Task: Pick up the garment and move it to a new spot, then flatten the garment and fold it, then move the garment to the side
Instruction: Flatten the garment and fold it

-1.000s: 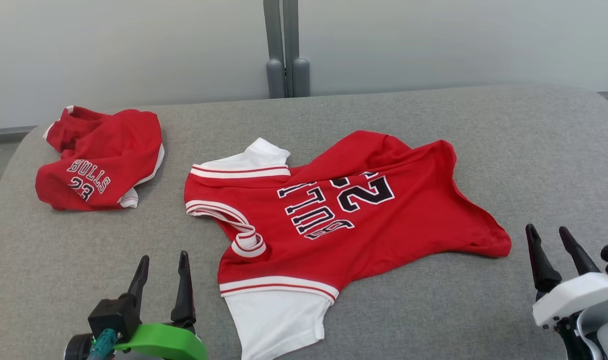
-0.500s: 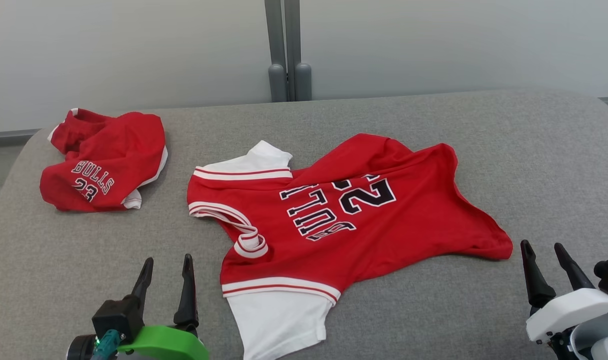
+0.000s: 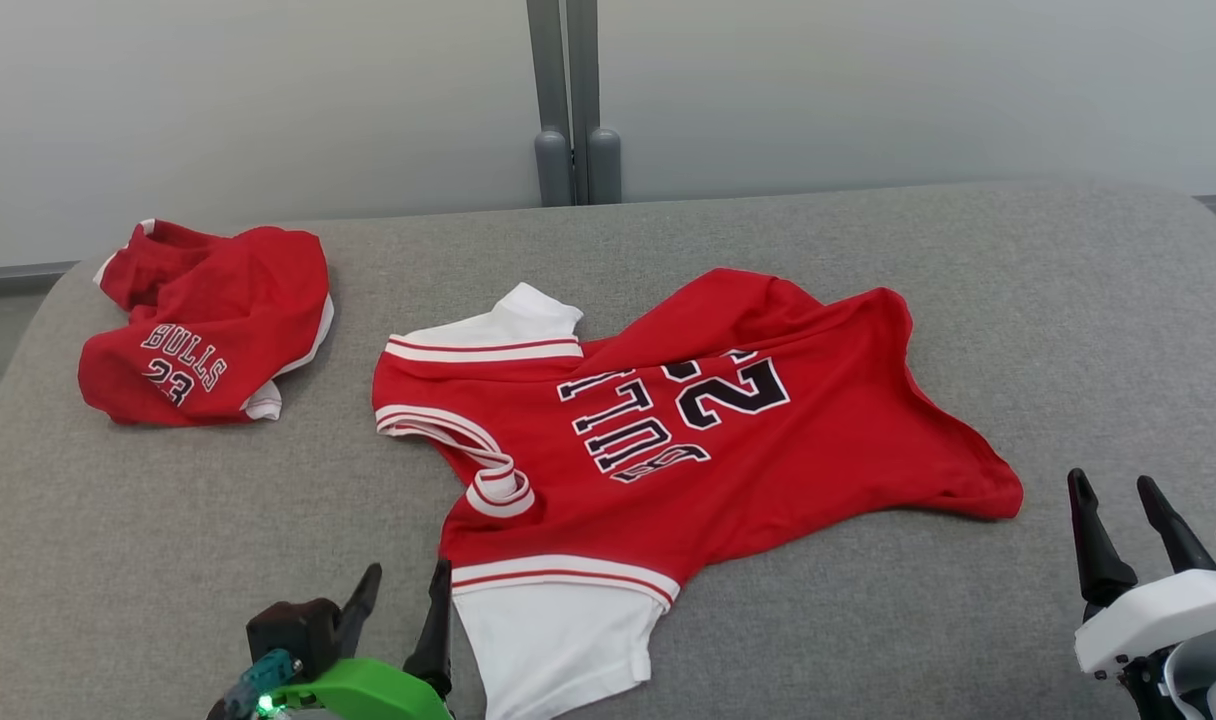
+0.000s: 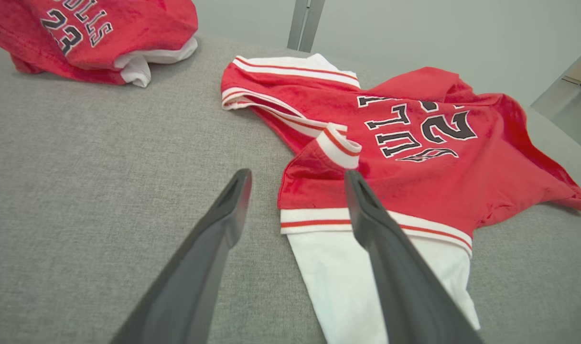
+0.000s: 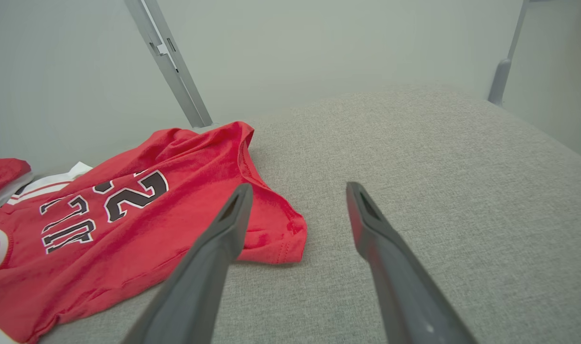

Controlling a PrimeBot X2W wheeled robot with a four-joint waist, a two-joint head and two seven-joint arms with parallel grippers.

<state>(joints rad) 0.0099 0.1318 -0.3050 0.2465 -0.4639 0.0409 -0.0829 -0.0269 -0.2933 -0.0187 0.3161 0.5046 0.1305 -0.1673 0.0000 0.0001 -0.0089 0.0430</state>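
A red jersey with white sleeves and dark lettering [image 3: 668, 430] lies spread and wrinkled in the middle of the grey surface [image 3: 868, 250]; it also appears in the left wrist view [image 4: 405, 157] and the right wrist view [image 5: 128, 224]. My left gripper [image 3: 405, 585] is open at the bottom, just left of the jersey's near white sleeve [image 3: 558, 640]; in its own view [image 4: 297, 179] the right finger overlaps the red shoulder. My right gripper [image 3: 1113, 488] is open, right of the jersey's hem corner [image 5: 281, 239], holding nothing.
A second red garment [image 3: 208, 320] with the same lettering lies crumpled at the far left [image 4: 90, 33]. A grey post [image 3: 568, 100] stands behind the surface against a pale wall. The surface's rounded right edge [image 5: 548, 143] drops off.
My left gripper has moved right and toward the bottom of the head view, closing in on the near sleeve. My right gripper shifted slightly right. The jersey lies as before.
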